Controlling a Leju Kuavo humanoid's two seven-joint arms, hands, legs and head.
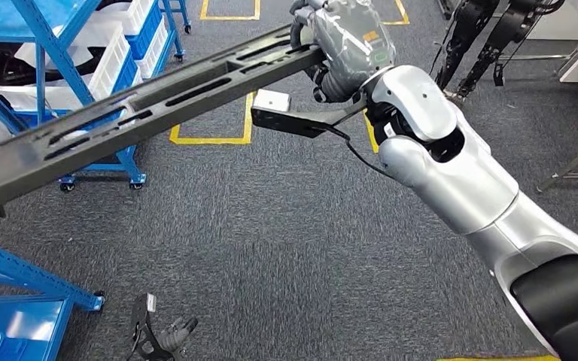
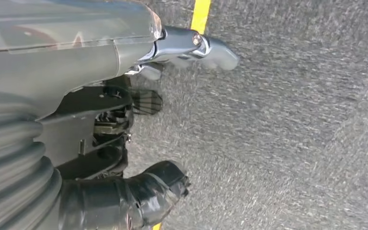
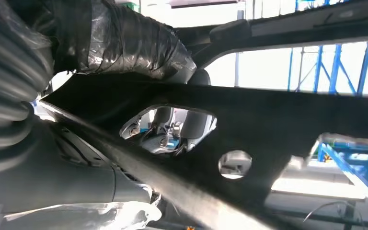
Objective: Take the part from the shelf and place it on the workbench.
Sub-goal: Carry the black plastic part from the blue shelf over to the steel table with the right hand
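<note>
- The blue shelf (image 1: 41, 83) stands at 10 o'clock in the head view, white bins (image 1: 113, 56) on it.
- The long black part (image 1: 143, 105) slants from 9 o'clock up to 12 o'clock, clear of the shelf, above the grey carpet (image 1: 271, 256).
- The left hand (image 2: 139, 103) hangs over carpet holding nothing, fingers loosely apart.
- The right hand (image 1: 342, 49) grips the part's upper end at 12 o'clock; the right wrist view shows its fingers (image 3: 124, 43) wrapped over the part's edge.
</note>
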